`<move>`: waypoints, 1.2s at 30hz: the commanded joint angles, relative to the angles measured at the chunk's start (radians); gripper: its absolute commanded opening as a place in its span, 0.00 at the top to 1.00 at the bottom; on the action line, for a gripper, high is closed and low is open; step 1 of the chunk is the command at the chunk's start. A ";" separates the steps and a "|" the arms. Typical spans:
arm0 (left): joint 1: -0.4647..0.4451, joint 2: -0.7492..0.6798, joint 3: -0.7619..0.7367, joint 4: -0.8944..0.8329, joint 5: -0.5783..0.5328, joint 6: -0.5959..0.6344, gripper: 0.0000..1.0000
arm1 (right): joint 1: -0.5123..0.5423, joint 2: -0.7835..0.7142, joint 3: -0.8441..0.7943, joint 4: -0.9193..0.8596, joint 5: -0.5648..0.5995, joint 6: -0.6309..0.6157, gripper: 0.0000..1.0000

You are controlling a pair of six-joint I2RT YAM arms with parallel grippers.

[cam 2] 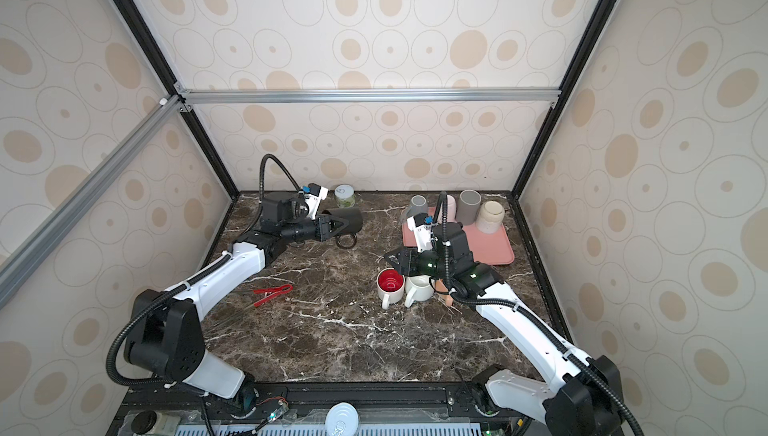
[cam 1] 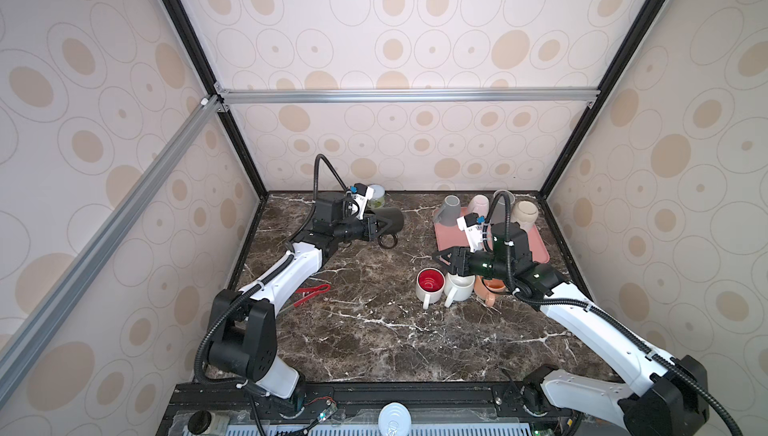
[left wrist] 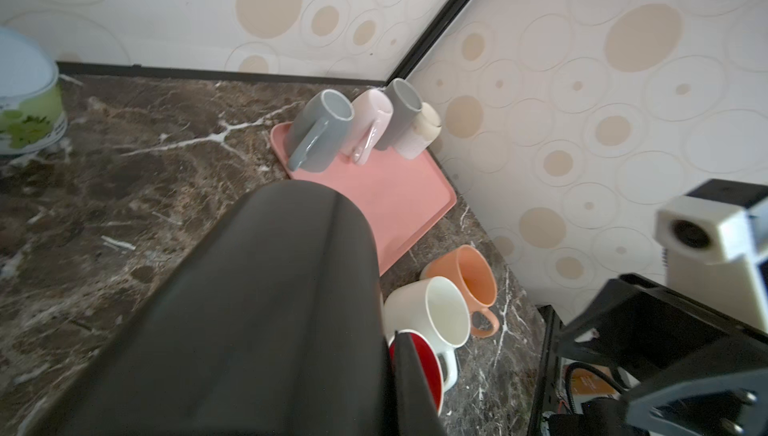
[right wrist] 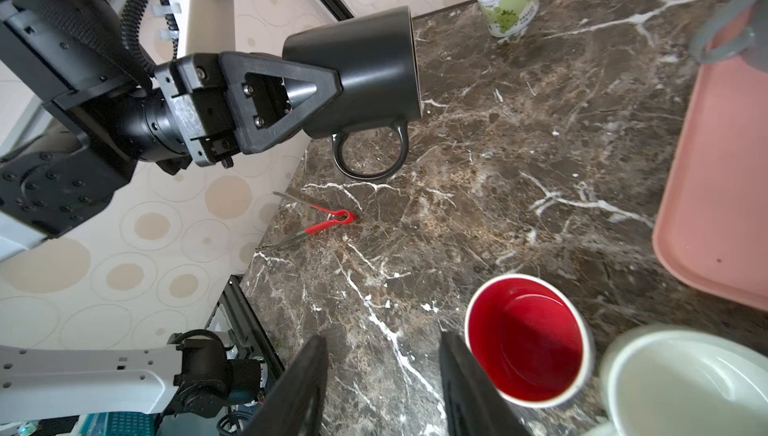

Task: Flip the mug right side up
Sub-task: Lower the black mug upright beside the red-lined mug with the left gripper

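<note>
Midway thru the flip, it seems. In both top views the left tool (cam 1: 380, 224) is clamped on the black mug (cam 1: 395, 218), held on its side just ahead of it, handle down. Left wrist: mug body fills the fwd view. Right wrist: right tool (right wrist: 382, 380) part open, empty, beside a red-lined mug (right wrist: 528, 338). Next probably needs the gripper tilted down till the mouth faces up, then lowering to the surface (cam 1: 374, 330) & release.

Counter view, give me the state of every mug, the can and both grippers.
black mug, on its side, handle down, gripped
left gripper, shut on black mug
right gripper, open, empty
red-lined mug, upright, empty
white mug, upright, empty
orange mug, upright
cups on the pink tray, standing, way up unclear
can, upright, sealed
</note>
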 commanded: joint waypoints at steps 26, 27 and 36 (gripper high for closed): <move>-0.367 0.580 0.795 -0.745 -0.488 0.503 1.00 | -0.093 -0.145 -0.069 -0.341 0.484 0.118 0.52; -0.375 0.594 0.813 -0.758 -0.498 0.505 1.00 | -0.095 -0.151 -0.072 -0.344 0.487 0.118 0.52; -0.422 0.670 0.902 -0.823 -0.580 0.525 1.00 | -0.121 -0.200 -0.104 -0.347 0.501 0.125 0.52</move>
